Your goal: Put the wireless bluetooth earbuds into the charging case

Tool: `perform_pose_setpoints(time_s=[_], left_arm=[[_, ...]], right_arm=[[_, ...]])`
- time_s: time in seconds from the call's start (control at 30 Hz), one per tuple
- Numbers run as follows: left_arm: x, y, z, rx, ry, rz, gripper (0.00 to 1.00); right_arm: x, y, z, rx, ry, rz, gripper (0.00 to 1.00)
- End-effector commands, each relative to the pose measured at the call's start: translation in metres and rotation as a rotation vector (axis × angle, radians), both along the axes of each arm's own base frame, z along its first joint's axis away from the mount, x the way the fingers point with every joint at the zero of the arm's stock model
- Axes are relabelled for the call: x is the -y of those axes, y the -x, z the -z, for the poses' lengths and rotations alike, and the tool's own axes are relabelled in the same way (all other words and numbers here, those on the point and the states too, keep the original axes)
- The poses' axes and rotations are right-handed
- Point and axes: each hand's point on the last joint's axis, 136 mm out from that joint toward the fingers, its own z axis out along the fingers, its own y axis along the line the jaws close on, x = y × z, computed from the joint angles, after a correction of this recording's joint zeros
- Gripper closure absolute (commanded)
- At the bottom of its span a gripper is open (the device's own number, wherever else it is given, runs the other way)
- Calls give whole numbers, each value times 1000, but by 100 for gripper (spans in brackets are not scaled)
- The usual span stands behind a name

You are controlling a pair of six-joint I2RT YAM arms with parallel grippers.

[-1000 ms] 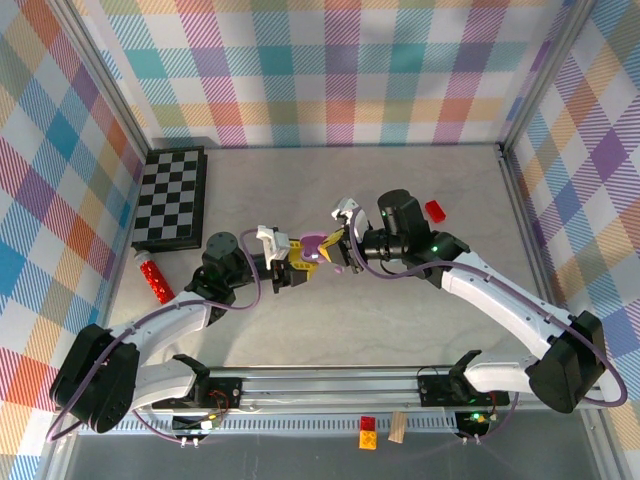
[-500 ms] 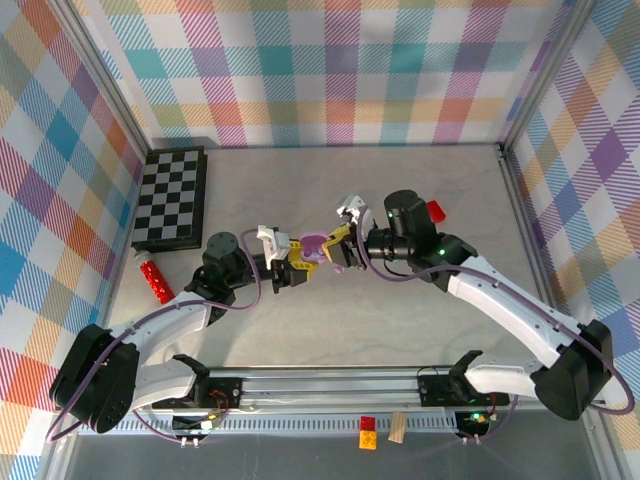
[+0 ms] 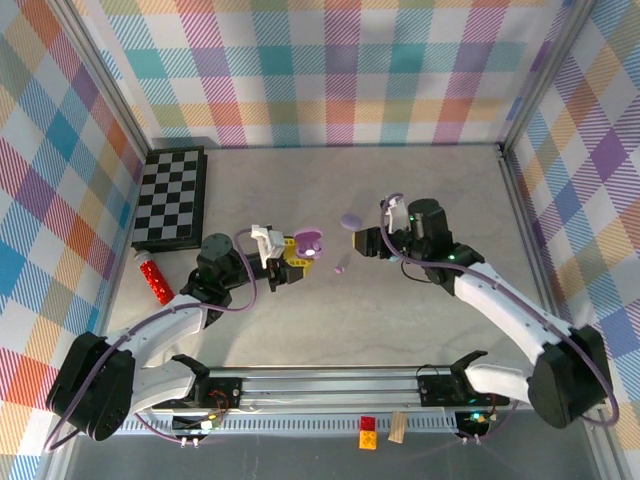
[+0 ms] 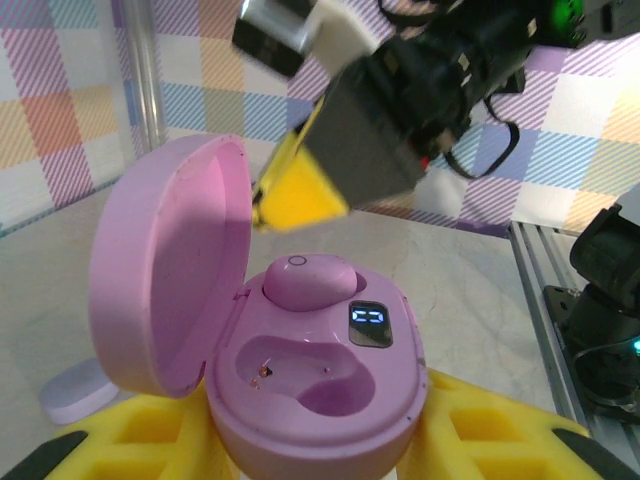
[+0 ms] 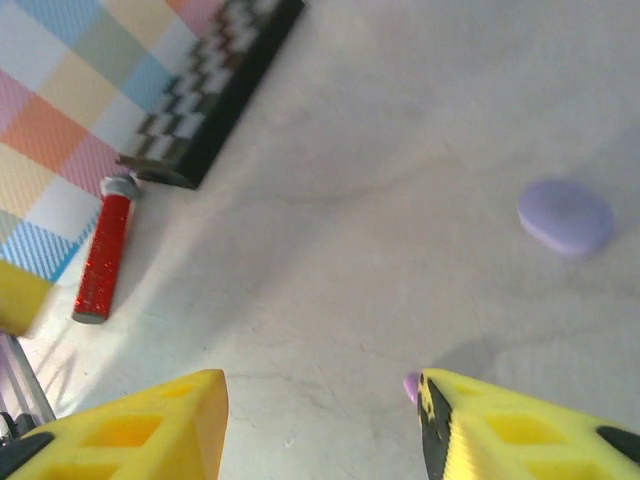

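Note:
My left gripper is shut on the pink charging case, gripping its base between yellow fingers. The case stands open with its lid tipped up at the back. One pink earbud sits in the far socket; the near socket is bare. A tiny lilac earbud lies on the table between the arms, and its edge peeks beside my right finger. My right gripper hangs open to the right of the case with nothing between its fingers.
A lilac oval piece lies on the table behind the grippers. A chessboard lies at the far left, with a red glitter tube in front of it. Checked walls enclose the table.
My right gripper has pulled back to the right from the case and opened. The lilac oval piece and a tiny earbud now show on the table. The left gripper still holds the case.

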Motion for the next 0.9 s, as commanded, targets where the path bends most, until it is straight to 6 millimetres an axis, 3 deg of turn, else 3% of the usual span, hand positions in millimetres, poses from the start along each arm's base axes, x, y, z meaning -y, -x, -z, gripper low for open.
perform_pose_setpoints(time_s=[0.0, 0.13, 0.33, 0.63, 0.87], left_arm=[[-10, -1, -4, 39, 18, -27, 62], [-30, -15, 4, 26, 20, -112, 62], [-64, -39, 8, 18, 31, -260, 63], [-107, -77, 8, -16, 29, -473, 63], [-124, -86, 4, -8, 47, -557, 63]], right_arm=[[-8, -4, 31, -123, 6, 11, 47], [-18, -6, 69, -150, 153, -39, 48], [-32, -1, 108, -111, 418, -125, 51], [-48, -3, 140, -39, 693, -203, 58], [-54, -7, 157, 2, 894, -230, 62]])
